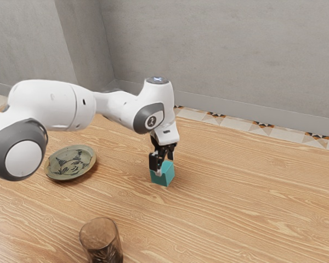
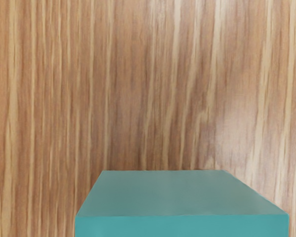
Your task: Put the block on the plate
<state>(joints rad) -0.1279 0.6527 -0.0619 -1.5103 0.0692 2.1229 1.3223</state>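
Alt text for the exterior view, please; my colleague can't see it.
The gripper is down at the teal block, which is not yet on the plate. The patterned plate sits toward the exterior view's left on a wooden table, with a brown glass nearer the camera.

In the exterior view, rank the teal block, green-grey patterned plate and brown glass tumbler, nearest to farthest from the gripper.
1. Teal block: at the gripper.
2. Patterned plate: toward the exterior view's left.
3. Glass tumbler: near that view's lower edge.
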